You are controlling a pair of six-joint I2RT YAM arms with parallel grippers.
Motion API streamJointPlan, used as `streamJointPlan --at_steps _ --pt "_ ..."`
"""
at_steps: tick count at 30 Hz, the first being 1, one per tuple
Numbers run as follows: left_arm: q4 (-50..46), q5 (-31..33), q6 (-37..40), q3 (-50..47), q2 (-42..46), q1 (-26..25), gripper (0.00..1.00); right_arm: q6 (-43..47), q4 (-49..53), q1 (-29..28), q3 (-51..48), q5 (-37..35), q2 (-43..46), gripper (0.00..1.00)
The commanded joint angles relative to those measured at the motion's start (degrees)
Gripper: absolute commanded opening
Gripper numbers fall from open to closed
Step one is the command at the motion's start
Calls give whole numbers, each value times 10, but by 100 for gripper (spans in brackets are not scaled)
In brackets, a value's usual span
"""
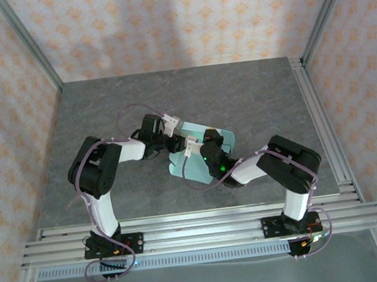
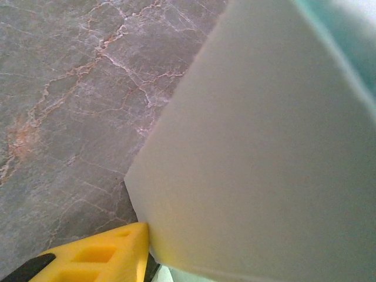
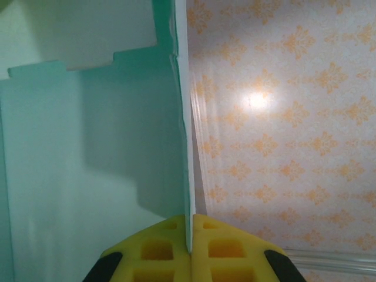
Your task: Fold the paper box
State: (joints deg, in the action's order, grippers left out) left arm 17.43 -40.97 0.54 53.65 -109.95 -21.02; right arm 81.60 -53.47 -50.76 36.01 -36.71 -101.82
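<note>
The paper box point(image 1: 226, 140) is in the middle of the bench point(image 1: 105, 123), between the two arms. It is partly raised and not lying flat: in the right wrist view one thin panel stands on its edge, with a notched flap above it and the patterned wall point(image 3: 282, 117) behind. The right gripper point(image 3: 190, 235) is closed on the lower edge of this standing panel, and its two yellow pads press the card from both sides. The left gripper point(image 1: 175, 142) is at the left side of the box. In its own view one yellow finger point(image 2: 100, 258) touches the bottom corner of a pale panel that stands very near the camera, above the grey marbled bench. This gripper is partly open, not closed on the card. I judge that the step in hand is to bring one side wall up along its crease while the other side is held. To do it well, the right gripper should hold firm and not pull, because thin card bends easily away from the crease. The left one should push the panel slowly, near the fold line and not at the free edge. Too much force could buckle the panel or slide the whole sheet.
</note>
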Motion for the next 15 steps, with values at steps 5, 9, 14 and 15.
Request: streamJointPlan --at_steps 5,9,14,15 --pt "34 19 -27 13 -13 -12 42 -42 83 -13 5 45 10 0" --pt "14 23 -20 19 -12 -15 41 -42 90 -13 9 40 7 0" --pt "-9 30 -3 15 -4 -15 35 -48 82 -12 10 30 3 8" --pt "-12 32 -1 15 -4 -15 35 -51 82 -13 10 29 3 8"
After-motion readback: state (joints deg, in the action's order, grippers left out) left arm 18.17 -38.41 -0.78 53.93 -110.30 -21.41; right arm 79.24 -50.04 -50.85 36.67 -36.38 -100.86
